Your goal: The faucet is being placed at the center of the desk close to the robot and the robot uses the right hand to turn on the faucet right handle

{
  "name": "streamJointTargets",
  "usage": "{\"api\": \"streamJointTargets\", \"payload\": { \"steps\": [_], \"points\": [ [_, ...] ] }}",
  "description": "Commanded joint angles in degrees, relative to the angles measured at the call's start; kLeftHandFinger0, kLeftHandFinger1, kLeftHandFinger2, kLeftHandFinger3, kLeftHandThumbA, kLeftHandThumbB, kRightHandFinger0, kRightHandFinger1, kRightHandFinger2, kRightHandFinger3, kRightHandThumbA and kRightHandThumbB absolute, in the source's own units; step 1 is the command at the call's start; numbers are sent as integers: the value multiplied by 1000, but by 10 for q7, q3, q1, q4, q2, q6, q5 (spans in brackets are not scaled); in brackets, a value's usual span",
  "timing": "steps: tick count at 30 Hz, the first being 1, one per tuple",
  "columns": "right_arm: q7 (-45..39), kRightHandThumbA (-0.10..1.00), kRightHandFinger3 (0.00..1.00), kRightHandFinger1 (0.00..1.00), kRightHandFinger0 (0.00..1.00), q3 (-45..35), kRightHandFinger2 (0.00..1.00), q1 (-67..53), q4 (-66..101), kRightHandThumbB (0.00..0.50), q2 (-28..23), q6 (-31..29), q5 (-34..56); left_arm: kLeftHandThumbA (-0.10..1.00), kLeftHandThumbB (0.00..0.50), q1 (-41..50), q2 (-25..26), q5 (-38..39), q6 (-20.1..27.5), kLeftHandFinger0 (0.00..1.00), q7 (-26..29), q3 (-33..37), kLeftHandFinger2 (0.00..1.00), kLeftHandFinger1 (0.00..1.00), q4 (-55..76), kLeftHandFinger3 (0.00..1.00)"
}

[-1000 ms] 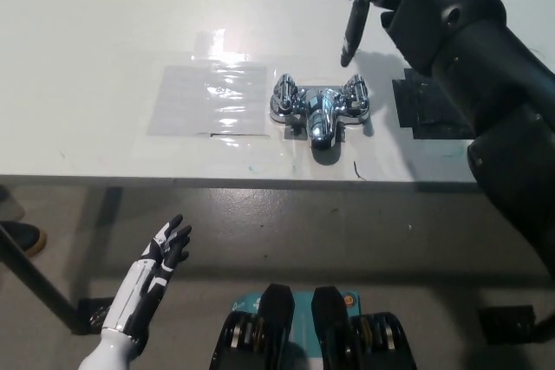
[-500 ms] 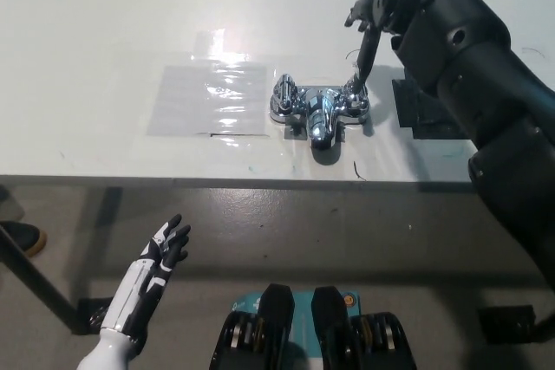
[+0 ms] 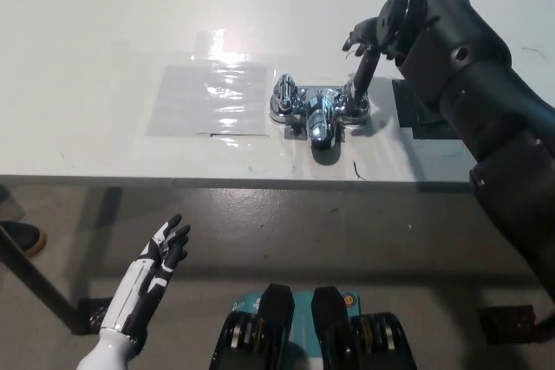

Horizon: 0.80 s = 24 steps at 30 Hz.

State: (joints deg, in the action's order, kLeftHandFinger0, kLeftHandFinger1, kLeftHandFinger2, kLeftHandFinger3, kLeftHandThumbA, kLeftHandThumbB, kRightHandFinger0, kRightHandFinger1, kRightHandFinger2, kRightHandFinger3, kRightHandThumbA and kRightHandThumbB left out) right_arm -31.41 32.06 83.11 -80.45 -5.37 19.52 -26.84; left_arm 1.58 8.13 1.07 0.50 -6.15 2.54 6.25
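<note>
1. Standing close to the near edge of the desk [image 3: 104, 23], about mid-width, the chrome faucet [image 3: 319, 114] has its spout pointing toward the robot.
2. Its right handle [image 3: 355, 103] is met from above by one outstretched finger [image 3: 363, 71] of the right hand [image 3: 371, 36]; the tip appears to touch the handle's top.
3. That hand's other fingers are spread loosely and wrap around nothing.
4. The left handle [image 3: 284, 93] stands free, nothing on it.
5. A clear plastic sheet [image 3: 208, 97] lies flat just left of the faucet; a black pad [image 3: 425, 117] lies just right, partly under the black arm.
6. The left hand [image 3: 160, 257] rests at the near left, below the desk edge, fingers apart and empty.
</note>
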Motion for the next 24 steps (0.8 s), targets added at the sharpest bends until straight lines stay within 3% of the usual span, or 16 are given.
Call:
{"api": "streamJointTargets", "payload": {
  "steps": [1, 6, 8, 13, 18, 20, 24],
  "points": [
    [14, 1000, 1000, 1000, 1000, -8, 1000, 30, 1, 226, 0, 11, -1, 894, 182, -8, 8, 5, 23, 1000, -9, -4, 1000, 1000, 16, 1000],
    [27, 1000, 1000, 1000, 1000, -5, 1000, 20, 5, 208, -1, -5, -7, 888, 176, -8, 9, 3, 20, 1000, -8, -4, 1000, 1000, 17, 1000],
    [46, 1000, 1000, 1000, 1000, 1, 1000, 17, 6, 245, 2, 1, -16, 893, 186, -8, 10, 4, 23, 1000, -9, -4, 1000, 1000, 18, 1000],
    [57, 1000, 1000, 1000, 1000, 9, 1000, 18, 3, 258, 4, 7, -26, 897, 169, -8, 10, 2, 20, 1000, -8, -4, 1000, 1000, 21, 1000],
    [107, 1000, 1000, 1000, 1000, 41, 1000, 11, 3, 303, 7, 5, -57, 894, 189, -9, 11, 2, 21, 1000, -9, -4, 1000, 1000, 21, 1000],
    [119, 1000, 1000, 1000, 1000, 38, 1000, 10, 3, 273, 10, 8, -51, 899, 194, -11, 11, 2, 24, 1000, -10, -3, 1000, 1000, 20, 1000],
    [127, 1000, 1000, 1000, 1000, 45, 1000, 7, 1, 269, 15, 6, -56, 903, 179, -13, 12, -1, 29, 1000, -9, -2, 1000, 1000, 20, 1000]
  ]
}}
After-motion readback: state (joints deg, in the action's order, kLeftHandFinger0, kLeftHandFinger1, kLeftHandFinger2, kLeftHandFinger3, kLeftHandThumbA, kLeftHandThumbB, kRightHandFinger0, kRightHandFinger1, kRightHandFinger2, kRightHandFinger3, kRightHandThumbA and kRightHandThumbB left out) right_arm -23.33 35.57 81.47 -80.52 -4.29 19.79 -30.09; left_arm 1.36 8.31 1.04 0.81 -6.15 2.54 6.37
